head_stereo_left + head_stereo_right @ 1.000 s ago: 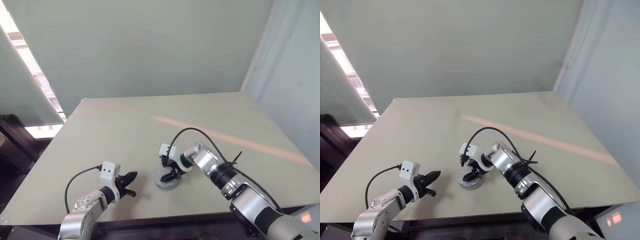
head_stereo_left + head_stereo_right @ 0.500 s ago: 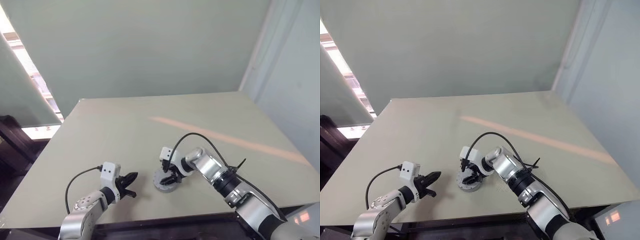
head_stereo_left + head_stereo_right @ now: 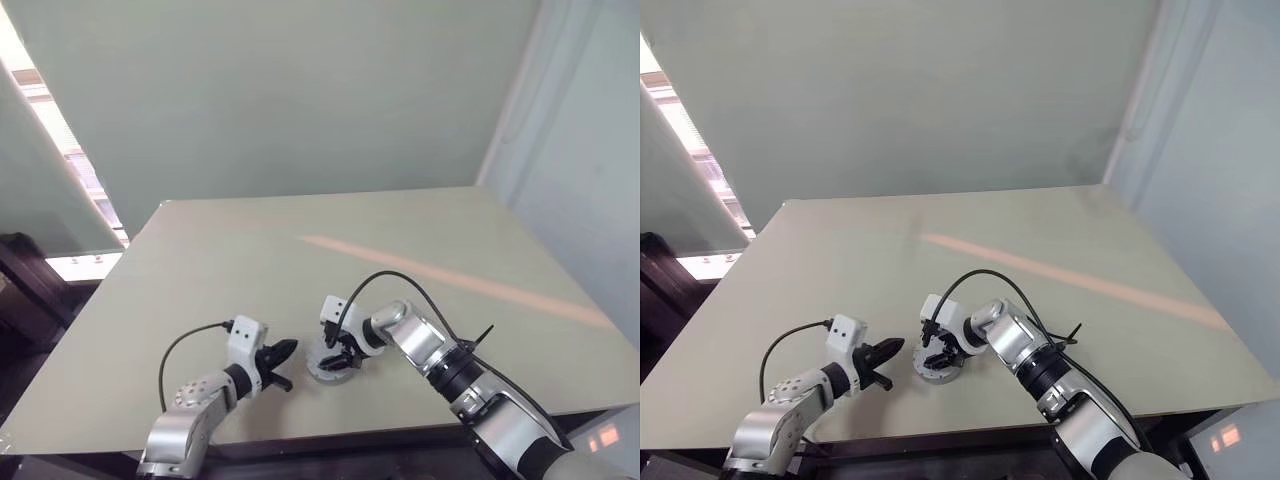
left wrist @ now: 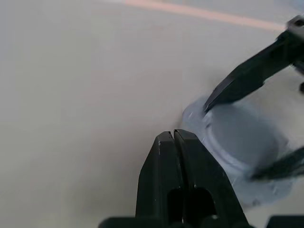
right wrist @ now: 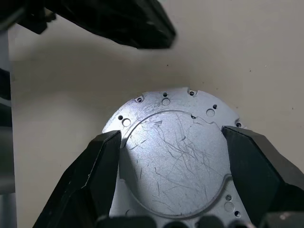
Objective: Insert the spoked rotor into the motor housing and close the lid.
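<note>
Right, here I am at the near edge of the table (image 3: 200,260), both arms in close. My right gripper (image 5: 173,156) is tipped down over the grey metal piece, the lid (image 5: 175,156) by the look of it, with one black finger (image 5: 90,175) on either side of its raised round middle, spread wide around it; whether the pads are truly pressing on the metal or just flanking it, I cannot quite tell. The piece sits flat on the tabletop, a scratched disc on a wider flange with small holes round the edge. My left gripper (image 3: 283,350) comes in low from the side, fingers clenched tight together with nothing between them, its tip just beside the flange and pointing at it. From my left wrist the disc (image 4: 242,142) lies just past my closed tips, my right gripper's fingers (image 4: 256,71) angled across it.
</note>
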Robot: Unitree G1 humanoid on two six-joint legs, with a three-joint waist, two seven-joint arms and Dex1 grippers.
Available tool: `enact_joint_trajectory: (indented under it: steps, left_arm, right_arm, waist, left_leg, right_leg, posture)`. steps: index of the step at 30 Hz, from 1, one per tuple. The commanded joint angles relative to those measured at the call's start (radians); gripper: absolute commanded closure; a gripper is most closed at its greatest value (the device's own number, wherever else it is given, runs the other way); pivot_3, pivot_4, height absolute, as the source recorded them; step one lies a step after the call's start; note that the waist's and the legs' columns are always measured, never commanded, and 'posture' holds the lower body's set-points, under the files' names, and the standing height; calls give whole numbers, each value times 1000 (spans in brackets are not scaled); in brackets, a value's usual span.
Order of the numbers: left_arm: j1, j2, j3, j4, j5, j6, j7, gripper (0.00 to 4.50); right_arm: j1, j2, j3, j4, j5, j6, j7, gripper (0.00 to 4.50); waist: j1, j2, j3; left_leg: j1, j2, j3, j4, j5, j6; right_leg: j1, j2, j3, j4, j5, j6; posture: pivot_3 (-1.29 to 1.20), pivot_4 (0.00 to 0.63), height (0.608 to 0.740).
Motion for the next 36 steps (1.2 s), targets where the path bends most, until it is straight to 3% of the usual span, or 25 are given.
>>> enact_joint_trajectory:
  steps: [1, 24, 25, 27, 36]
  left_arm:
    - [-28, -8, -39, 39, 29, -34, -21, 4500]
    - [-44, 32, -217, 185, 192, -111, -111, 4500]
    - [-44, 32, -217, 185, 194, -111, -111, 4500]
    - [-46, 33, -221, 187, 202, -109, -111, 4500]
    - [-59, 28, -228, 205, 218, -110, -112, 4500]
  right_arm:
    - [48, -22, 80, 63, -38, 66, 5, 1310]
    - [22, -25, 48, 78, -21, 62, -14, 1310]
    - [20, -26, 48, 73, -16, 68, -4, 588]
    - [17, -25, 32, 50, 4, 90, 9, 38]
    - [-8, 10, -165, -2, 158, 213, -15, 11]
  waist:
    - [0, 1, -1]
    - [1, 11, -16]
    - [1, 11, -16]
    - [1, 11, -16]
    - [1, 11, -15]
  left_leg:
    - [0, 0, 0, 0, 0, 0]
    - [1, -3, -1, 0, 0, 0]
    - [1, -3, -1, 0, 0, 0]
    - [2, -3, -1, 0, 0, 0]
    - [1, -3, -2, 1, 0, 1]
  right_leg:
    - [0, 0, 0, 0, 0, 0]
    - [1, -2, 0, -1, 0, 1]
    - [1, -2, 0, -1, 0, 1]
    - [2, -2, -1, 0, 0, 1]
    - [2, -2, -1, 0, 0, 1]
  posture:
    - [0, 0, 740]
    - [0, 0, 740]
    - [0, 0, 740]
    - [0, 0, 740]
    - [0, 0, 740]
